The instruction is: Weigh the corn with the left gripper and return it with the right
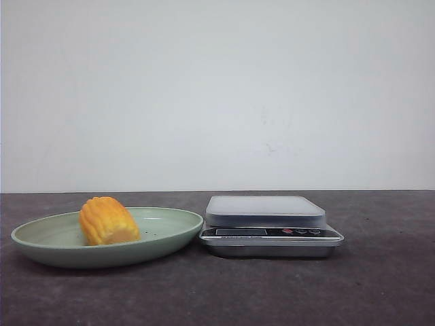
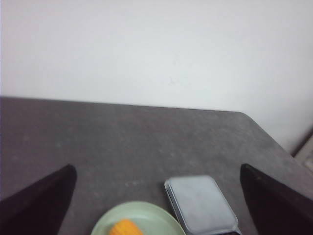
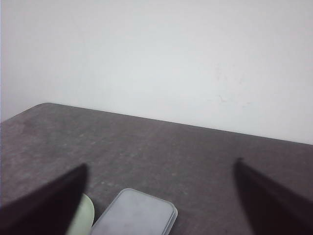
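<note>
The corn (image 1: 107,221), a stubby yellow-orange cob piece, lies on a pale green plate (image 1: 163,239) at the left of the table. A kitchen scale (image 1: 270,225) with a grey platform stands just right of the plate, nothing on it. Neither arm shows in the front view. In the left wrist view my left gripper (image 2: 157,171) is open and empty, high above the table, with the corn (image 2: 126,228), plate (image 2: 151,215) and scale (image 2: 199,203) below it. In the right wrist view my right gripper (image 3: 161,169) is open and empty above the scale (image 3: 134,214) and the plate's edge (image 3: 85,215).
The table is a dark grey speckled surface (image 1: 217,292) with a plain white wall (image 1: 217,95) behind it. The table's far right corner shows in the left wrist view (image 2: 244,115).
</note>
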